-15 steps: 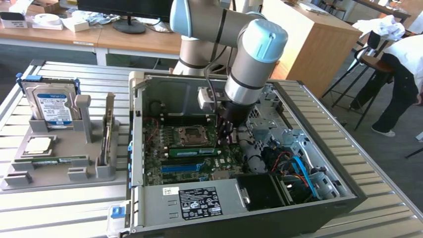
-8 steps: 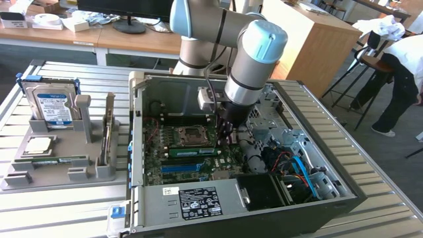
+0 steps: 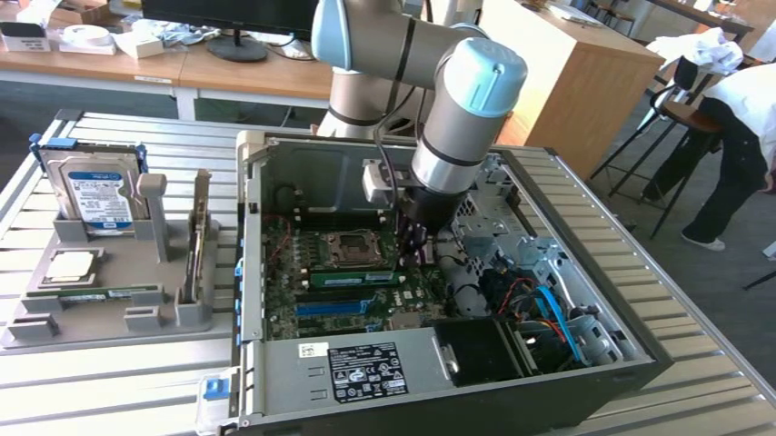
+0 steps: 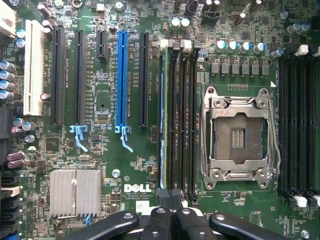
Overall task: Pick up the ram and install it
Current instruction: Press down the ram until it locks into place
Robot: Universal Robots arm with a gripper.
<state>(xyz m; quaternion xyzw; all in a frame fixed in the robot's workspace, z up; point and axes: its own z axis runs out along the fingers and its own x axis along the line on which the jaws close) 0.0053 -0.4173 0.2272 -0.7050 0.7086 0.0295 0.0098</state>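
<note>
While the gripper [image 4: 172,220] hangs closed and empty over the motherboard [image 4: 135,165], the ram [image 4: 162,115] stands seated in the slot beside the CPU socket [image 4: 239,135]. In the exterior view, the open case [image 3: 510,363] sits on the worktop [image 3: 109,381], tray [image 3: 109,309] to its left.

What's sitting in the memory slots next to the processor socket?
A green ram stands edge-on in the slot farthest from the socket; the other slots look empty. Its seated edge is hidden.
</note>
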